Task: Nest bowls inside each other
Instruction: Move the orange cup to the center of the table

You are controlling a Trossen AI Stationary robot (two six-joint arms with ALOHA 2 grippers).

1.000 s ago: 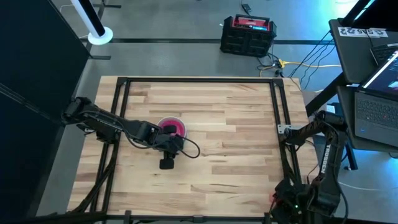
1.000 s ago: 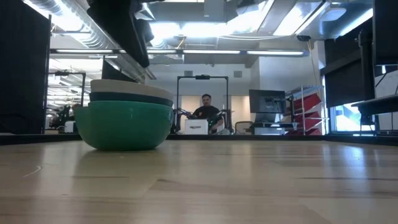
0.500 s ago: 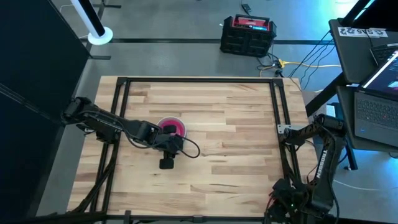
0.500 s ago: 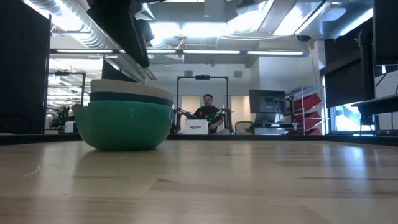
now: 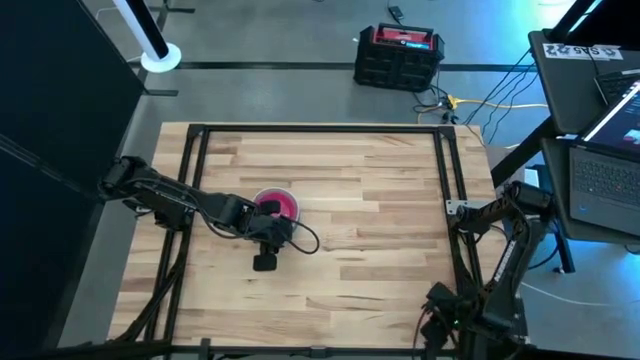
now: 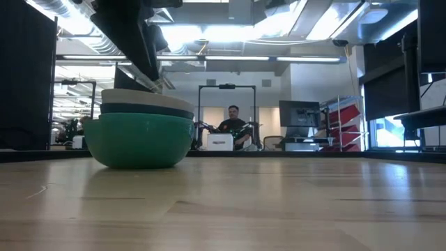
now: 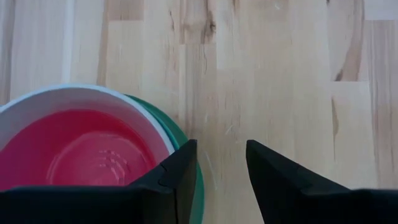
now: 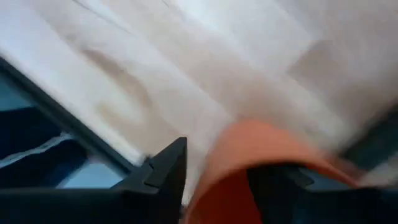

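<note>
A stack of nested bowls stands on the table left of centre. From the side, a teal-green bowl is at the bottom, with a dark blue rim and a pale rim above it. From above, a white rim rings a pink-red inside. My left gripper hangs open just above the stack's edge, with bare table in its gap. My right gripper points down over the table's near right corner, open. A blurred red bowl rises between and past its fingers. My right gripper points down from above with the red bowl's rim in the gap between its fingers. The picture is blurred. I cannot tell whether either finger touches the bowl.
A black frame runs round the wooden table top. Bare wood lies in the middle and to the right of the stack. Beyond the table are a red and black case, laptops at the right, and a seated person far behind.
My right arm has gone down and slightly away from the table's near edge at the right corner. The stack has not moved.
</note>
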